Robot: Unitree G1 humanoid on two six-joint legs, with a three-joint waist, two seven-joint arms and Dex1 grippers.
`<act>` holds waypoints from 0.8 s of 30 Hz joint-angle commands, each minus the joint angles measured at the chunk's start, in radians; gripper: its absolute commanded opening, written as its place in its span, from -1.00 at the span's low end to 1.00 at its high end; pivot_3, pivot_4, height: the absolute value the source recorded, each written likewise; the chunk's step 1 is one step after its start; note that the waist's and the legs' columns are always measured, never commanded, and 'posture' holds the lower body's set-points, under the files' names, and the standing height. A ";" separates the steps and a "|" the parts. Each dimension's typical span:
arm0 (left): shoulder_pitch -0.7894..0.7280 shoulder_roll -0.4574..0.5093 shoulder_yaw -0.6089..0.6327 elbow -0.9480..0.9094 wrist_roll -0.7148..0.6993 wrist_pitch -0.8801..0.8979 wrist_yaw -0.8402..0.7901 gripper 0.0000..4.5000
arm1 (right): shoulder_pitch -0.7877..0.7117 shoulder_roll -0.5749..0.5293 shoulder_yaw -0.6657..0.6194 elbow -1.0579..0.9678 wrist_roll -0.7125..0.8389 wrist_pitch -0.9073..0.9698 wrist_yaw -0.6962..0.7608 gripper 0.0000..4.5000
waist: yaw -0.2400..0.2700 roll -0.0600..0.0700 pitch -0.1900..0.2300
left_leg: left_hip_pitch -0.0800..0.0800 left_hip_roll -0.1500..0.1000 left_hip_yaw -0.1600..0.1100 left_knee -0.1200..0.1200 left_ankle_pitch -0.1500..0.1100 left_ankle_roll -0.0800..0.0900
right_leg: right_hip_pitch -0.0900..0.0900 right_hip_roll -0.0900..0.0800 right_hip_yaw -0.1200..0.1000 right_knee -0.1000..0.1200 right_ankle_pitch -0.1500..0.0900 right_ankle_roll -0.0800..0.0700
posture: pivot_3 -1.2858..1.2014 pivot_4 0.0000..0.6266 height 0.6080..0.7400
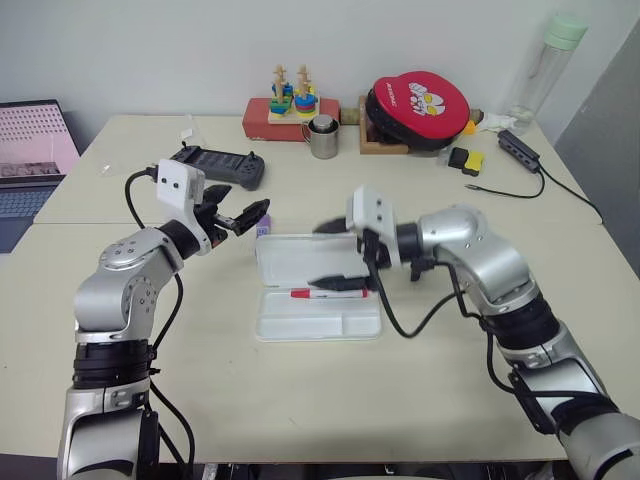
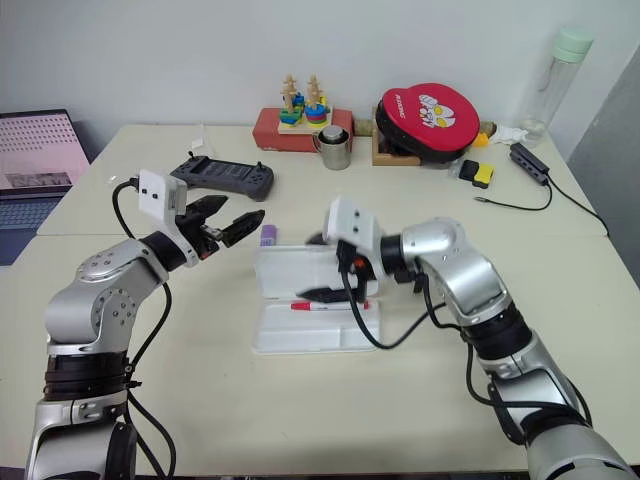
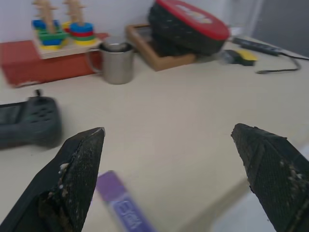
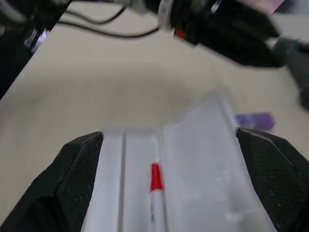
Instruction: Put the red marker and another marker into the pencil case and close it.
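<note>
**Red marker in the open case, purple one still on the table**

From the left: a laptop sits past the table's left edge, and a dark game controller lies behind the left gripper. That gripper hangs level above the table with its two black fingers spread wide and nothing between them. Just beyond its tips the purple marker, short and thick with a paler label band, lies on the bare tabletop beside the raised lid of the pencil case.

The case is a flat white box, lid standing open at the back. The red marker, slim with a red cap, lies lengthwise in the tray near the hinge. The right gripper hovers over the case, fingers wide apart, clear of the marker.

In front of the case the table is open all the way to its near edge. Along the back stand a stacking toy, a metal cup and a red-and-black pad; far right, a bottle and a cable.
</note>
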 commanded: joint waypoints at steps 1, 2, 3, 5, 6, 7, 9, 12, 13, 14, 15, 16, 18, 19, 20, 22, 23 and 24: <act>-0.022 -0.011 -0.044 0.034 0.044 0.028 0.027 1.00 | -0.026 0.010 -0.058 -0.039 0.033 0.023 -0.054 1.00 | 0.000 0.000 0.000 | 0.000 0.000 0.000 0.000 0.000 0.000 | 0.000 0.000 0.000 0.000 0.000 0.000 | 0.03 -0.52 1.00; -0.028 -0.013 -0.063 0.050 0.058 0.034 0.027 1.00 | -0.029 0.013 -0.069 -0.047 0.039 0.029 -0.065 1.00 | 0.001 0.000 0.000 | 0.000 0.000 0.000 0.000 0.000 0.000 | 0.000 0.000 0.000 0.000 0.000 0.000 | 0.03 -0.52 1.00; -0.034 -0.013 -0.078 0.064 0.071 0.043 0.028 1.00 | -0.032 0.014 -0.078 -0.054 0.045 0.035 -0.075 1.00 | 0.001 0.000 0.000 | 0.000 -0.001 0.000 0.000 0.000 0.000 | 0.000 -0.001 0.000 0.000 0.000 0.000 | 0.03 -0.52 1.00; -0.057 -0.021 -0.086 0.112 0.092 0.060 0.052 1.00 | -0.035 0.013 -0.087 -0.066 0.055 0.045 -0.092 1.00 | 0.001 0.000 0.000 | -0.001 -0.001 0.000 0.000 0.000 0.000 | 0.000 -0.001 0.000 0.000 0.000 0.000 | 0.03 -0.52 1.00; -0.070 -0.024 -0.089 0.135 0.102 0.058 0.057 1.00 | -0.037 0.012 -0.092 -0.071 0.061 0.050 -0.100 1.00 | 0.001 0.000 0.000 | 0.000 -0.001 0.000 0.000 0.000 0.000 | 0.000 -0.001 0.000 0.000 0.000 0.000 | 0.03 -0.52 1.00; -0.079 -0.025 -0.093 0.151 0.109 0.058 0.058 1.00 | -0.038 0.011 -0.095 -0.075 0.066 0.055 -0.106 1.00 | 0.001 0.000 0.000 | 0.000 -0.001 0.000 0.000 0.000 0.000 | 0.000 -0.001 0.000 0.000 0.000 0.000 | 0.03 -0.52 1.00; -0.091 -0.028 -0.103 0.170 0.122 0.058 0.054 1.00 | -0.040 0.009 -0.100 -0.081 0.071 0.062 -0.117 1.00 | -0.001 0.000 0.000 | 0.000 -0.001 0.000 0.000 0.000 0.000 | 0.000 -0.001 0.000 0.000 0.000 0.000 | 0.03 -0.52 1.00; -0.099 -0.033 -0.113 0.186 0.133 0.053 0.047 1.00 | -0.041 0.007 -0.103 -0.089 0.080 0.071 -0.128 1.00 | -0.002 0.000 0.000 | 0.000 -0.001 0.000 0.000 0.000 0.000 | -0.001 -0.001 0.000 0.001 0.000 0.000 | 0.03 -0.52 1.00; -0.106 -0.038 -0.101 0.189 0.127 0.043 0.047 1.00 | -0.039 0.004 -0.101 -0.091 0.081 0.072 -0.131 1.00 | -0.002 0.000 0.000 | 0.000 -0.001 0.000 0.000 0.000 0.000 | -0.001 -0.001 0.000 0.001 0.000 0.000 | 0.03 -0.52 1.00; -0.112 -0.042 -0.091 0.190 0.123 0.030 0.044 1.00 | -0.037 0.002 -0.099 -0.092 0.083 0.073 -0.135 1.00 | -0.003 0.000 0.000 | 0.000 -0.001 0.000 0.000 0.000 0.000 | -0.001 -0.001 0.000 0.001 0.000 0.000 | 0.03 -0.52 1.00; -0.117 -0.045 -0.084 0.189 0.119 0.019 0.040 1.00 | -0.035 0.000 -0.097 -0.092 0.086 0.073 -0.138 1.00 | -0.003 0.000 0.000 | 0.000 -0.001 0.000 0.000 0.000 0.000 | -0.001 -0.001 0.000 0.001 0.000 0.000 | 0.03 -0.52 1.00; -0.120 -0.050 -0.075 0.181 0.110 0.008 0.033 1.00 | -0.032 -0.001 -0.095 -0.092 0.087 0.074 -0.140 1.00 | -0.003 0.000 0.000 | -0.001 -0.001 0.000 0.000 0.000 0.000 | -0.001 -0.001 0.000 0.001 0.000 0.000 | 0.03 -0.52 1.00; -0.122 -0.057 -0.061 0.158 0.090 0.021 0.023 1.00 | -0.025 -0.002 -0.091 -0.094 0.088 0.074 -0.142 1.00 | -0.002 0.000 0.000 | -0.001 -0.001 0.000 0.000 0.000 0.000 | -0.001 -0.001 0.000 0.001 0.000 0.000 | 0.03 -0.52 1.00; -0.121 -0.060 -0.053 0.144 0.083 0.009 0.018 1.00 | -0.022 -0.003 -0.089 -0.094 0.087 0.073 -0.142 1.00 | -0.002 0.000 0.000 | -0.001 -0.001 0.000 0.000 0.000 0.000 | -0.001 -0.001 0.000 0.001 0.000 0.000 | 0.03 -0.52 1.00; -0.122 -0.063 -0.041 0.132 0.073 0.003 0.015 1.00 | -0.020 -0.004 -0.088 -0.094 0.087 0.072 -0.143 1.00 | -0.002 0.000 0.000 | -0.001 -0.001 0.000 0.000 0.000 0.000 | -0.001 -0.001 0.000 0.001 0.000 0.000 | 0.03 -0.52 1.00; -0.129 -0.063 -0.021 0.131 0.066 0.016 0.028 1.00 | -0.019 -0.005 -0.087 -0.093 0.089 0.072 -0.144 1.00 | -0.002 0.000 0.000 | -0.001 -0.001 0.000 0.000 0.000 0.000 | -0.001 -0.002 0.000 0.001 0.000 0.000 | 0.03 -0.52 1.00; -0.131 -0.059 -0.018 0.139 0.070 0.023 0.035 1.00 | -0.019 -0.005 -0.087 -0.094 0.090 0.073 -0.146 1.00 | -0.002 0.000 0.000 | -0.001 -0.001 0.000 0.000 0.000 0.000 | -0.001 -0.002 0.000 0.001 0.000 0.000 | 0.03 -0.52 1.00; -0.132 -0.056 -0.015 0.146 0.073 0.027 0.040 1.00 | -0.020 -0.005 -0.088 -0.094 0.091 0.073 -0.147 1.00 | -0.002 0.000 0.000 | -0.001 -0.001 0.000 0.000 0.000 0.000 | -0.001 -0.002 0.000 0.001 0.000 0.000 | 0.03 -0.52 1.00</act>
